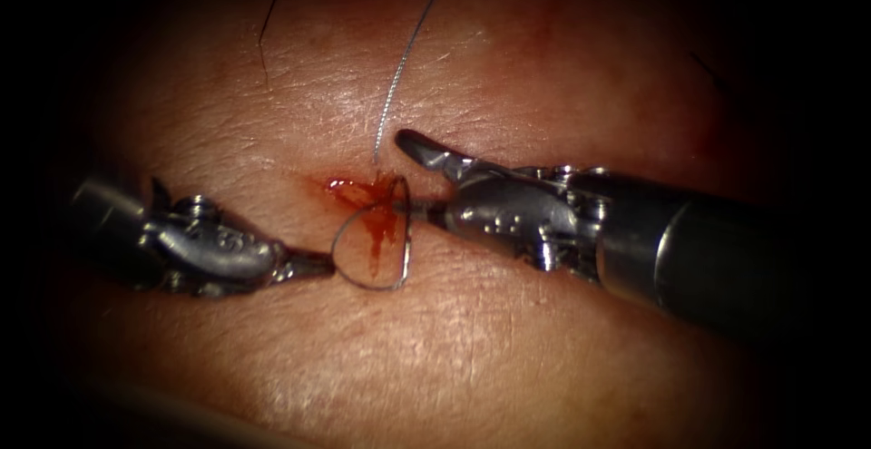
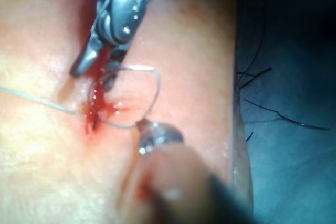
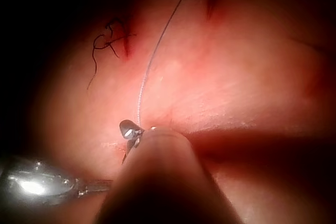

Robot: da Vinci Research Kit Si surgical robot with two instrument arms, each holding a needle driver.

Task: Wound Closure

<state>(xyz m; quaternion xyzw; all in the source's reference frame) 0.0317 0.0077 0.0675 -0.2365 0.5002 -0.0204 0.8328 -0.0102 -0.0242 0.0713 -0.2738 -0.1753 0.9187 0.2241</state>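
needle (image 1: pixel 376 248) arcing over cut (image 1: pixel 370 197), tools flanking closely, tissue (image 1: pixel 508 358) below seemingly free

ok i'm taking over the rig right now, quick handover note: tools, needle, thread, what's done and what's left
Left tool: shut on the thread loop, left of the cut.
Right tool: jaws open, one raised, the other at the needle's far end by the cut; holds nothing.
Needle: arcs across the cut over the red fluid; whether its far end is in the tissue is unclear.
Thread: runs from the cut up over the tissue.
Done: no finished stitch visible on this cut.
Left: closing it.
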